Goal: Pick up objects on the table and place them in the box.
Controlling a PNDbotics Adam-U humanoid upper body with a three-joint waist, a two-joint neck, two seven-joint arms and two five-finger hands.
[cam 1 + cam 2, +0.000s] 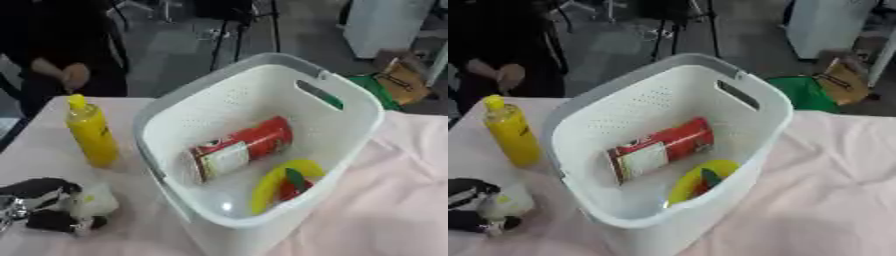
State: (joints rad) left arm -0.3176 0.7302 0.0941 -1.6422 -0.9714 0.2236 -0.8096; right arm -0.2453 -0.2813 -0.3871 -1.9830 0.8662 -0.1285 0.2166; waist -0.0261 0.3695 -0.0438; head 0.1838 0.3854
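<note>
Left robot hand (39, 205) clenched around a pale object (92, 200): lift clear over the near rim, release inside the white basket (350, 95); right unseen.

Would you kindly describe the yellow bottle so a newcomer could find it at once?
Start at the white basket on the pink-covered table. Just left of it, outside, stands the yellow squeeze bottle, upright: the only tall yellow thing outside the basket.
</note>
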